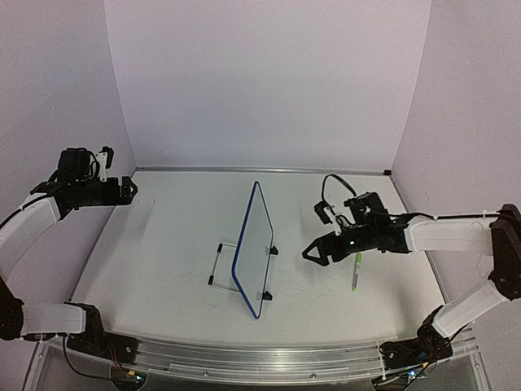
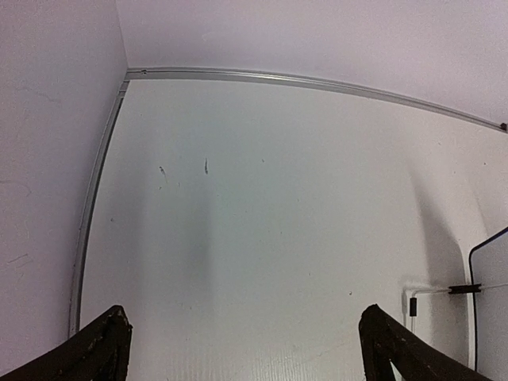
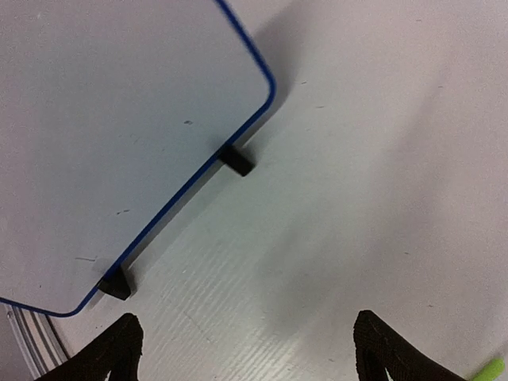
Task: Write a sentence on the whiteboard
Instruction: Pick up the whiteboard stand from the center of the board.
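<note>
The right claw (image 1: 312, 255) is hanging spread and empty, low over the table (image 1: 163, 244), its two black, wedge-shaped fingers (image 3: 111, 349) pointing toward the board (image 1: 254, 244) just ahead of it. Behind it and to its outer side, a slim green pen (image 1: 356, 271) is lying flat on the table, apart from the fingers; the claw is probably standing wide so it can take the pen. The board is leaning back on a thin wire stand (image 1: 221, 262) and two black clip feet (image 3: 236, 161), which is turning its face toward this claw for writing. That face is smooth, glossy white inside a dark blue frame with rounded corners, and apart from a few tiny specks it is showing no words I can read, so the writing looks not yet begun. The table is matt white and faintly ribbed. Well beyond the board, the left claw (image 1: 129, 189) is hovering spread and empty, out of the way.
</note>
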Controlling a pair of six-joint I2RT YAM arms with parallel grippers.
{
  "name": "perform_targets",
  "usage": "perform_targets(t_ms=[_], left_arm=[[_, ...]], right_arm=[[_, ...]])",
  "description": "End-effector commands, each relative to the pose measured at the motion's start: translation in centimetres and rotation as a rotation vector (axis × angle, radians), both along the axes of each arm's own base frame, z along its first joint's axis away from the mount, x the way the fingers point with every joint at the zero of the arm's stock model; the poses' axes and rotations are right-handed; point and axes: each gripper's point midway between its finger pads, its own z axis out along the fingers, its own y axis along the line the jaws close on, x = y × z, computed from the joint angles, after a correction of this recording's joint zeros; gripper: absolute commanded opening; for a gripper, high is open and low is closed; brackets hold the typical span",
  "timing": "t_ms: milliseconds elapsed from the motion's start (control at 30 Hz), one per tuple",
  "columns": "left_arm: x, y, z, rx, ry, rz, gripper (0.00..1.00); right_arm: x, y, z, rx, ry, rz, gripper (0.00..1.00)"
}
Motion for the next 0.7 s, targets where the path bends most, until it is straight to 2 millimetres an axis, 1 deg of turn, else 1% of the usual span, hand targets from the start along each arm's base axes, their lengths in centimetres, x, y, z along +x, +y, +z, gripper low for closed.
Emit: perform_targets(t_ms=[0,133,267,433,533,667], left_arm=[[0.8,-1.1,1.6,-0.01,-0.071,-0.076,0.99],[0.8,-0.5,1.2,-0.001,-0.064,-0.038,0.99],[1.0,-0.8,0.9,-0.011,-0.053,-0.051,0.99],[1.1,-0.9,0.6,-0.016,-0.038,-0.053,0.99],[1.1,-0.8,0.4,-0.015,-0.032,-0.051,0.99],[1.2,-0.8,0.3,-0.015,-0.029,-0.051,0.99]], right_arm=[[-1.4,5.2,-1.2,-0.046,-0.044,0.161,0.85],[-3.9,8.6,-3.7,-0.104,-0.025,0.272,0.81],[-6.1,11.4,-5.5,-0.139,-0.038,0.348,0.74],[-7.7,13.1,-7.2,-0.163,-0.041,0.391,0.67],[-8.1,14.1,-7.9,-0.175,-0.057,0.406,0.61],[-8.7,14.9,-8.8,-0.192,-0.068,0.421,0.56]])
